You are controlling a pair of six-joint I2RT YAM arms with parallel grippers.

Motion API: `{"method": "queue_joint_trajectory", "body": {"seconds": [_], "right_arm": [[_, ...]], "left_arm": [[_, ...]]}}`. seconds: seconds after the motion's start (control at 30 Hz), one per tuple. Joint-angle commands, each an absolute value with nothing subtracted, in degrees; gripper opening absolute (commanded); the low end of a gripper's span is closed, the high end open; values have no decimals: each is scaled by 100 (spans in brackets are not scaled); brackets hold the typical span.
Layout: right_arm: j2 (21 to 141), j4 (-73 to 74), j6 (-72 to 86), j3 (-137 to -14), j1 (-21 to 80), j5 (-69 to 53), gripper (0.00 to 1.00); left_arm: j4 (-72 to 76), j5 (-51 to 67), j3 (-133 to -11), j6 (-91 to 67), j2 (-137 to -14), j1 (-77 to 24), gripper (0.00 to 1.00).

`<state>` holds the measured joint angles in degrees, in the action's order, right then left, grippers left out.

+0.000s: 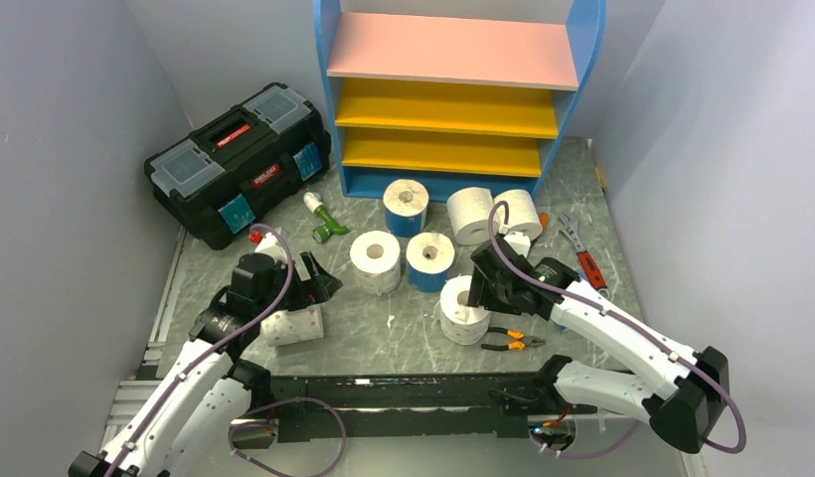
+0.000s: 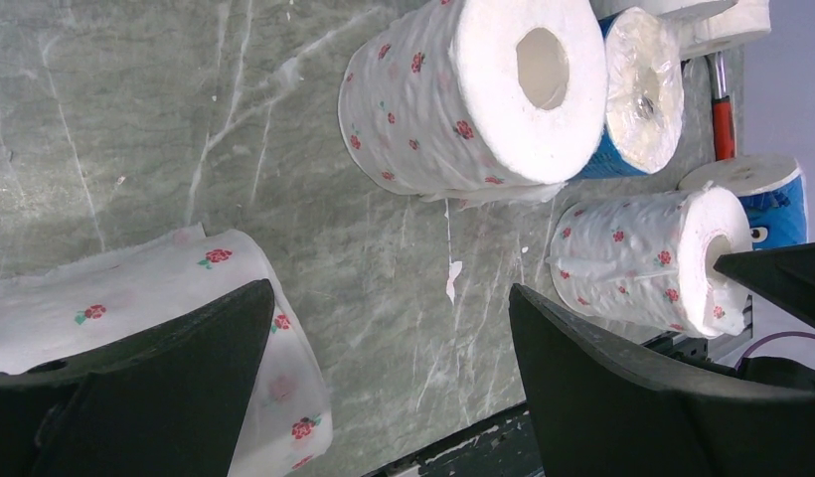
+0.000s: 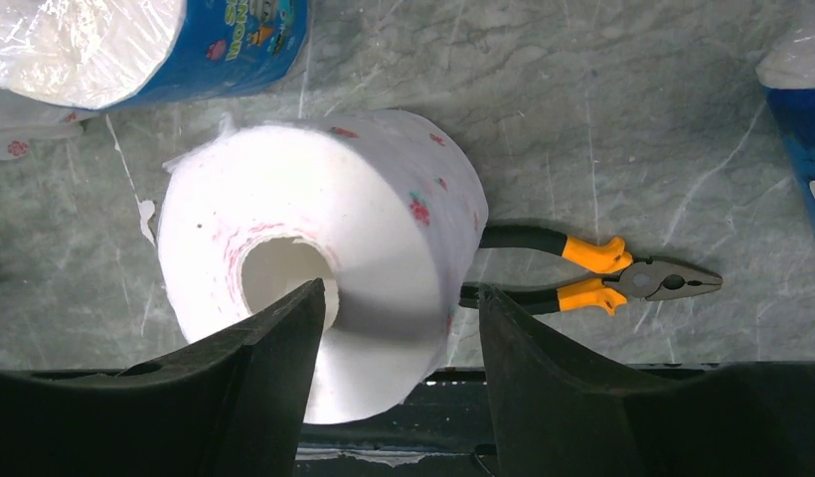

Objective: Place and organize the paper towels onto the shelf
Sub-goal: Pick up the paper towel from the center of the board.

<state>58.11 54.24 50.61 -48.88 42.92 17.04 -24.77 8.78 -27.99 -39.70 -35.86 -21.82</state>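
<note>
Since every board on the shelf point(image 1: 453, 50) is bare (pink top, both yellow ones), I'd call this basically zero percent done. All the paper towels point(image 1: 470, 215) are down on the table point(image 1: 404, 338), spread from in front of the shelf down to near the table's front edge. There are three blue-wrapped rolls point(image 1: 406, 206), a couple of plain white ones toward 1 o'clock, and a rose-dotted one standing near the centre. I count eight, with one of the blue ones mostly tucked behind the right arm.

The right gripper point(image 3: 402, 290) is at the dotted roll point(image 1: 465, 310) nearest the arms, around 5 o'clock from the table centre. Its wrist cam shows one finger down the core hole and the other outside, so the roll's wall sits between them. Whether it's actually biting or just straddling, I cannot tell. From above, the roll looks to be standing on the table. The orange-handled pliers point(image 3: 647, 281) lie just beside it at 4 o'clock.

The left gripper point(image 2: 392, 293) is spread wide with nothing in it, hovering by the tipped-over roll point(image 1: 292, 326) at 8 o'clock. In its wrist view that roll sits partly behind one finger rather than between the two.

My read is that the first pickup is only getting going. What's left is pretty much everything: get this roll up to 12 o'clock, do the same for the others, then tidy the rows. The black toolbox point(image 1: 240, 164) at 10 o'clock isn't part of the job.
</note>
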Motion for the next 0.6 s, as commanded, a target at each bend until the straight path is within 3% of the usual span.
{"method": "queue_joint_trajectory", "body": {"seconds": [0.0,0.4,0.57], "right_arm": [[5961,5551,4967,-5181,4398,1861,61],[5902,5576,5054,-5205,4418,1767,41],[5825,5548,5065,-5274,4417,1661,24]], "left_arm": [[-2432,952,-2919,-3960,-3620,-2191,95],[-2456,958,-2913,-3960,-3602,-2197,95],[-2442,962,-2935,-3964,-3612,-2197,94]]}}
